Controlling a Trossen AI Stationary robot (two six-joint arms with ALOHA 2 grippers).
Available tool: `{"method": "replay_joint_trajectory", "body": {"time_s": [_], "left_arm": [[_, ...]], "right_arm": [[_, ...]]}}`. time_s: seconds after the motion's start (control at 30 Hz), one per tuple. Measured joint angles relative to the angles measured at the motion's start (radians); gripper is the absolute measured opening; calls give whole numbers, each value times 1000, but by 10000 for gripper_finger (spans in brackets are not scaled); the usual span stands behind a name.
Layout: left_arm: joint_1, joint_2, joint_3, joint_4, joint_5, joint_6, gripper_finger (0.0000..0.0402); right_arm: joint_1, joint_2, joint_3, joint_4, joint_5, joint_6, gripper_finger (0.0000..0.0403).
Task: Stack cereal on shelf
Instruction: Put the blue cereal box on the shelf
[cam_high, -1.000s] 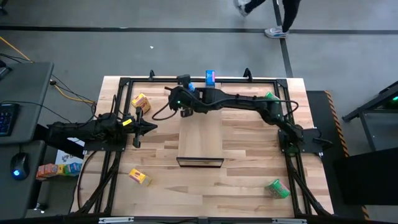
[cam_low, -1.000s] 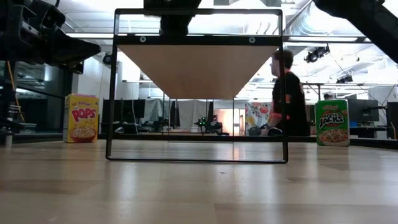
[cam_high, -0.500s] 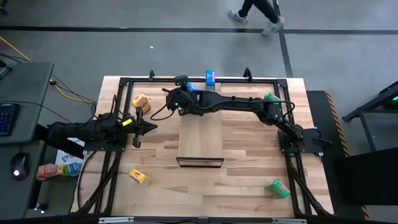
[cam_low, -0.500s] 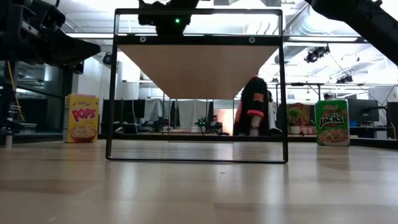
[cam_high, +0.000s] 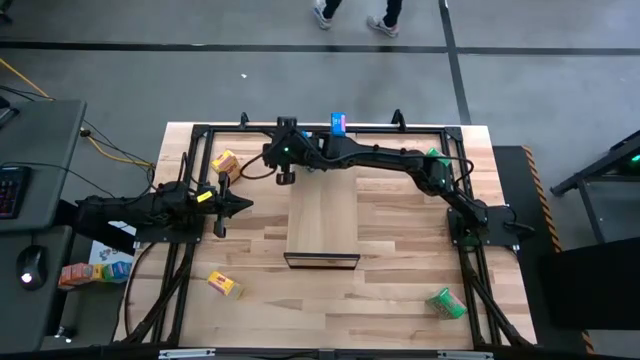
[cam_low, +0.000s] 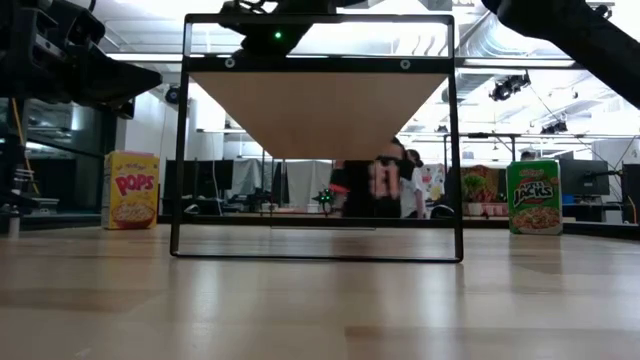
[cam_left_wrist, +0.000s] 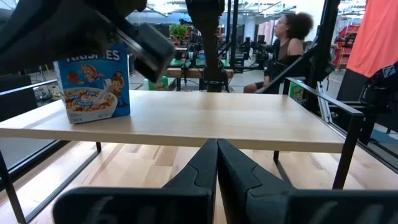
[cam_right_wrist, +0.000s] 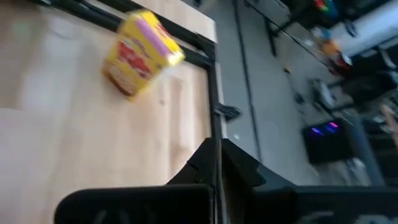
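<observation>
You are between boxes: one blue box stands at the far end of the shelf. The right gripper, clenched and empty, hangs near the yellow box; next, I think, you open and descend on it. The left gripper waits clenched beside the shelf.

Pale shelf mid-table; blue box upright on far end; yellow, green boxes scattered.
</observation>
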Motion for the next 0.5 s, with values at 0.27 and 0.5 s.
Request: {"method": "replay_joint_trajectory", "body": {"time_s": [0.27,0.5], "left_arm": [[0,0,0,0,0,0,3],[0,0,0,1,0,0,3]], "right_arm": [[-20,20,-1,-49,-293,-61,0],[-59,56,-1,50,-411,-102,0]]}}
